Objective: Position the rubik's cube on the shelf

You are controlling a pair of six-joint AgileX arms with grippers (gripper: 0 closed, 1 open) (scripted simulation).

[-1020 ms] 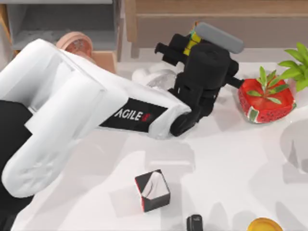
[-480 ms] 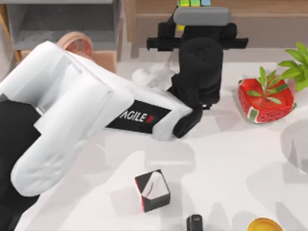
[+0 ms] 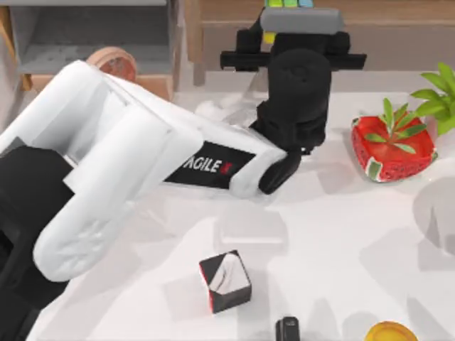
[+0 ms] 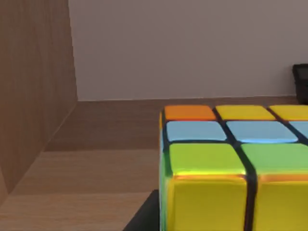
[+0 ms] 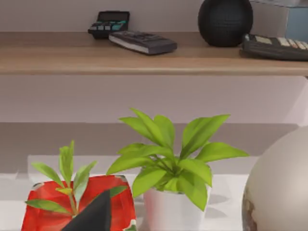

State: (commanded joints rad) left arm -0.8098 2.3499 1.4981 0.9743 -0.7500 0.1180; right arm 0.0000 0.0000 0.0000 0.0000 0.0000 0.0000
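Note:
The rubik's cube shows green and yellow squares at the top edge of the top view, over the light-brown shelf. My left gripper reaches over the shelf's front and is shut on the cube, with its grey camera block covering most of it. In the left wrist view the cube sits close, with orange, yellow, blue and green squares above the shelf plank, near the wooden side wall. A dark tip of my right gripper shows low in the right wrist view, facing the plants.
A black box with a white top lies on the front of the table. A red strawberry pot and a green plant stand at the right. The blue-grey compartment is at the back left. A calculator and a black ball rest on the shelf.
My left gripper has swung from a slanted pose to square with the shelf. It has carried the cube farther back over the plank. The last half second brought only a small push inward.

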